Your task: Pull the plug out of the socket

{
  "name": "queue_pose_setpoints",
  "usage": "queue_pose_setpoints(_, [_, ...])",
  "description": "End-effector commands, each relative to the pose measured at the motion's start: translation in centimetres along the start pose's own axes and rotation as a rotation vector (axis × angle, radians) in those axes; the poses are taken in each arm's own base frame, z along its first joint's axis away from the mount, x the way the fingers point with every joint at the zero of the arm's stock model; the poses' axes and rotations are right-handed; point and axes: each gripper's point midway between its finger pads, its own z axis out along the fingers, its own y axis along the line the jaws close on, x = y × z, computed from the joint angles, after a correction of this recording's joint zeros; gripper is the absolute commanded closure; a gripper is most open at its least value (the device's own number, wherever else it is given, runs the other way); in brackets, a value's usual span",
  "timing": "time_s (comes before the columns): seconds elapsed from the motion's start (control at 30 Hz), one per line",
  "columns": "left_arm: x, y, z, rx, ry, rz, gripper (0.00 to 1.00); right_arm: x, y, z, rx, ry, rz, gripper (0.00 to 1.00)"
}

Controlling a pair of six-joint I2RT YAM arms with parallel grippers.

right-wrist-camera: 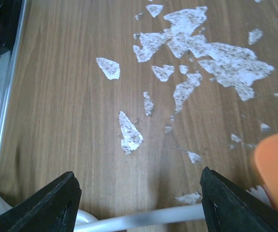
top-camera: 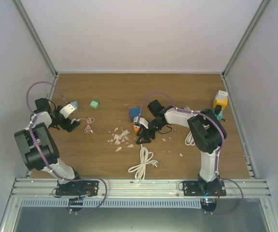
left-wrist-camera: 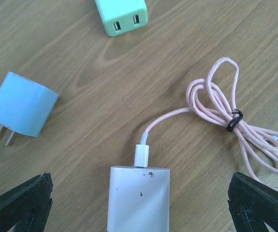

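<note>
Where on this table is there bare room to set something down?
Bare wood: the far strip of the table, behind the mint charger across to the yellow device; the near patch between left arm and coiled white cable. Crowded: the centre, around white flakes and right gripper.

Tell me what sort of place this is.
Most likely a robotics lab test cell, not a home: a left arm and right arm bolted to a metal rail at the edge of a wooden table, plain white walls boxing it in, and a white charger with a pink cable laid out.
</note>
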Motion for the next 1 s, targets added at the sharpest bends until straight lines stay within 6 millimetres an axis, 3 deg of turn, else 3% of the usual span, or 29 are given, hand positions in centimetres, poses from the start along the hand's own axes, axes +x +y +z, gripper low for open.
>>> queue_pose_setpoints(0.0, [-1.7,-0.3,-1.0,-0.017,-0.04,0.047,0.01,0.4,-0.3,0.1,-0.04,-0.013,0.058,0.3])
queue_pose_setpoints(0.23, [-3.6,-1.5,-1.2,0.013,-0.072,0.068,0.01,2.4,-1.8,-1.0,0.06,0.056,0.024,0.31])
queue_pose_setpoints(0.63, [-7.7,-3.7,-1.3,0.037,-0.132,0.14,0.01,6.1,-7.7,-7.1,0.343,0.098,0.091,0.3])
queue_pose_setpoints(0.8, [-8.4,-4.3,-0.9,0.059,-0.146,0.133,0.01,4.8,-10.4,-9.7,0.48,0.033,0.09,0.27])
queue_pose_setpoints(0.97, [-9.1,-4.7,-0.8,0.059,-0.157,0.139,0.01,2.4,-10.8,-11.0,0.525,-0.034,0.017,0.19])
